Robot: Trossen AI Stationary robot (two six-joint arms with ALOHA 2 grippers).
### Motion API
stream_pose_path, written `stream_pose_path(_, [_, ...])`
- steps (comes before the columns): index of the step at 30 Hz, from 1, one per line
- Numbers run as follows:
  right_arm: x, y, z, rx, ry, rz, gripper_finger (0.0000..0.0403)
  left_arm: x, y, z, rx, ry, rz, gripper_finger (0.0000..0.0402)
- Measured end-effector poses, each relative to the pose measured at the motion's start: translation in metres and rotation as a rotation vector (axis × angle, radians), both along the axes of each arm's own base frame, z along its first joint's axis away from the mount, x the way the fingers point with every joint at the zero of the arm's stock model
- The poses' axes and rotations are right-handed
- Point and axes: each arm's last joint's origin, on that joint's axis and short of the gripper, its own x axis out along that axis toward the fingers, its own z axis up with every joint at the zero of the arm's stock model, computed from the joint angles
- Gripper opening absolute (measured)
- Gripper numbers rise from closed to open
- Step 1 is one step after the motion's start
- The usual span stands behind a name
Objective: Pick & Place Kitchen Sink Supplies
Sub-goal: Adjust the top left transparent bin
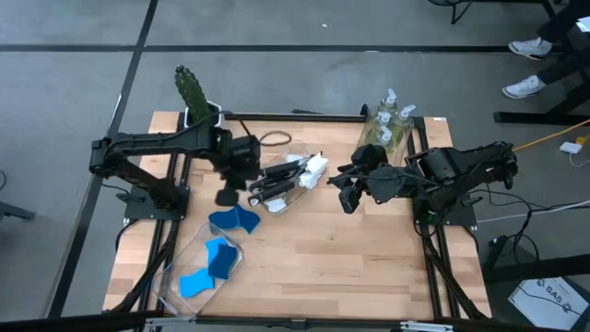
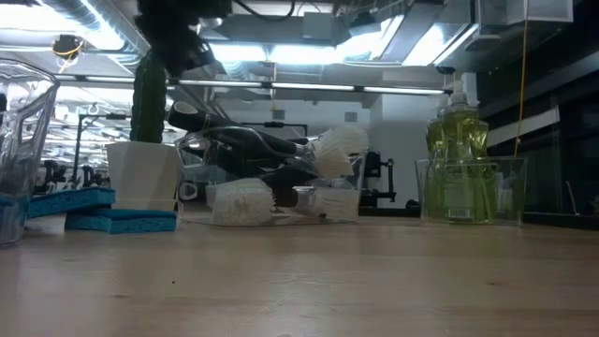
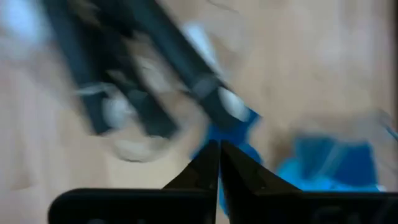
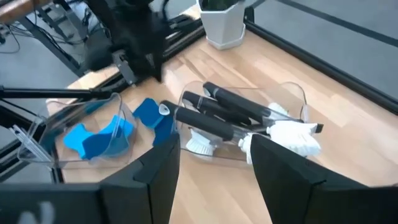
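- Blue sponges [image 1: 234,220] lie loose on the wood just beside the left gripper [image 1: 228,195], touching the upper end of a clear bin [image 1: 175,286] near the table's front left edge; more blue sponges [image 1: 210,266] sit inside that bin.
- Dish brushes [image 1: 288,175], black-handled with white heads, are piled in a second clear bin [image 1: 297,149] at mid-table, between the two grippers; one white head [image 1: 315,169] sticks out over the bin's rim toward the right arm.
- Soap bottles [image 1: 390,122] stand together in a third clear bin [image 2: 513,192] at the back right edge of the table.
- Left gripper hangs above the table, off the wood, between the brush bin and the loose sponges; in the left wrist view its fingers [image 3: 205,171] are pressed together with nothing between them.
- Right gripper [image 1: 348,191] hovers just right of the brush bin, fingers [image 4: 283,180] spread apart and empty, pointed at the brushes.
- Bare wooden table [image 1: 350,267] runs across the whole front centre and front right, giving the widest free room.
- Potted cactus [image 1: 193,95] in a white pot stands at the back left corner, close behind the left arm.
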Motion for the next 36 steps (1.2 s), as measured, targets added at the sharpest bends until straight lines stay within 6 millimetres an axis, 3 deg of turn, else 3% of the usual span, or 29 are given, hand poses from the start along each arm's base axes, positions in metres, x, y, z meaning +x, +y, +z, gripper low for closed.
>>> stream_pose_path(5, [-0.001, 0.0, -0.001, -0.005, 0.018, 0.002, 0.0196, 0.0, -0.018, -0.007, -0.04, 0.042, -0.158, 0.0002])
stream_pose_path(15, [0.001, 0.002, -0.004, 0.007, 0.04, 0.017, 0.0196, 0.003, -0.035, -0.074, 0.079, 0.266, -0.276, 0.0001])
stream_pose_path(21, [0.003, 0.003, -0.006, 0.015, 0.049, 0.025, 0.0196, 0.02, -0.036, -0.097, 0.209, 0.111, -0.287, 0.0001])
stream_pose_path(28, [0.004, 0.003, -0.007, 0.03, 0.042, 0.014, 0.0196, 0.053, -0.009, -0.101, 0.282, -0.134, -0.194, 0.0001])
stream_pose_path(36, [0.004, 0.003, -0.006, 0.049, 0.031, 0.001, 0.0196, 0.09, 0.045, -0.137, 0.367, -0.203, -0.017, 0.0001])
